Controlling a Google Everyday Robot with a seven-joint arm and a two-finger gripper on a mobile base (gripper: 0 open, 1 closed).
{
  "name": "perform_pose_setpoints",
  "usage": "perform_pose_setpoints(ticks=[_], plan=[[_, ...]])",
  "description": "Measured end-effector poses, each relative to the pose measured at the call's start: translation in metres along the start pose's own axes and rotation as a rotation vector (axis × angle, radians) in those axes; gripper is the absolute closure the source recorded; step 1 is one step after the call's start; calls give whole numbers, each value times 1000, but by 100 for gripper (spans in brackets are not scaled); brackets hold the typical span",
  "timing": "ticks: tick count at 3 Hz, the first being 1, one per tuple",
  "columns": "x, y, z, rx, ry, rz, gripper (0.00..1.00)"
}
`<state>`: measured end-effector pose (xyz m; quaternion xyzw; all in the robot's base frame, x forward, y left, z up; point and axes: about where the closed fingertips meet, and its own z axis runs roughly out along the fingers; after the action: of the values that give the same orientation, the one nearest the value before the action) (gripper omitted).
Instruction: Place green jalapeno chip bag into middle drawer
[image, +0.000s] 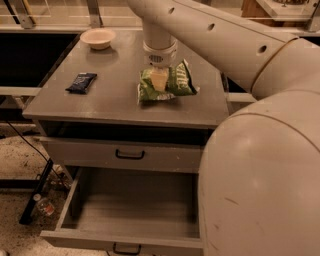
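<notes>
Fig. | gripper (159, 83) clamped on bag (179, 80), right of centre on top (110, 102), inside every edge as I see it | drawer (135, 212) open wide below front edge | bowl (98, 38), packet (81, 82) well apart, left

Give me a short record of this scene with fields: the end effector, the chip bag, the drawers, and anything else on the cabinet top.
end effector: pointing straight down, on the middle of the green jalapeno chip bag
green jalapeno chip bag: crinkled, on the cabinet top, right of centre
middle drawer: pulled out wide, floor bare
upper drawer: open only a crack
dark-blue packet: flat on the left side of the top
bowl: back left of the top
status: bag not yet in the drawer
</notes>
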<state>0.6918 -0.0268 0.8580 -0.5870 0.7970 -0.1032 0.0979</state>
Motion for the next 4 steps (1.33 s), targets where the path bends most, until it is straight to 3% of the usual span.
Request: perform_pose_setpoints(ticks=[1,2,4], plan=[[2,-2,-4,15,1,2,100],[12,-14,-30,102,9,9,100],[60,-9,-84,234,33,24,100]])
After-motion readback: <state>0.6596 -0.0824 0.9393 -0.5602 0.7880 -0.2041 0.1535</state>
